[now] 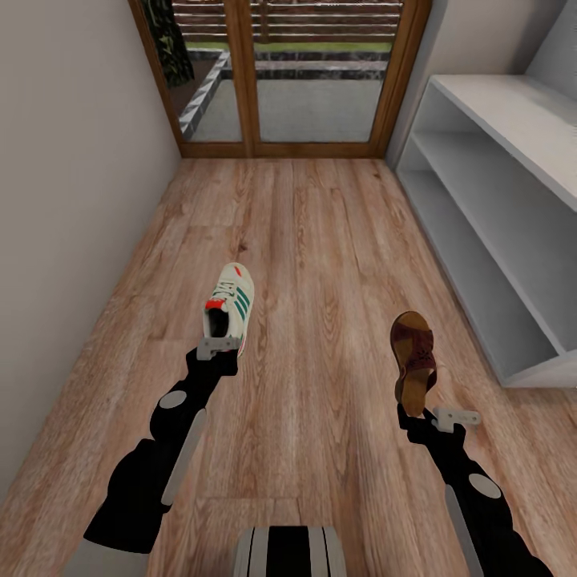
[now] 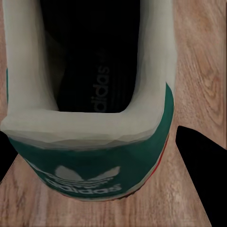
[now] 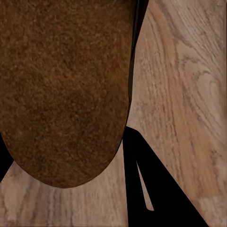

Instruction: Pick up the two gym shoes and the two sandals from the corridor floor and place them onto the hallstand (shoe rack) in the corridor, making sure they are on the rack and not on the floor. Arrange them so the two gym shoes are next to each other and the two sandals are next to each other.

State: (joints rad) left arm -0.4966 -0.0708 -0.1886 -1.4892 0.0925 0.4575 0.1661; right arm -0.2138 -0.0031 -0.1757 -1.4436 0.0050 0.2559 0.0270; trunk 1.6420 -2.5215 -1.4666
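Two shoes are hanging above the corridor floor [image 1: 320, 240]: the left gripper [image 1: 218, 346] is clamping the heel of a gym shoe [image 1: 230, 300], and the right gripper [image 1: 433, 417] is gripping a sandal [image 1: 413, 359] by its heel. The hallstand [image 1: 497, 200] is standing to the right, its shelves bare.

Matt wood-grain floor [image 1: 320, 240], smooth white gym shoe [image 1: 230, 303], grainy brown sandal [image 1: 413, 357].

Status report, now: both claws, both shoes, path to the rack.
Left claw shut on gym shoe at its heel. Right claw shut on sandal at its heel. Hallstand to the right, shelves bare; floor between clear.
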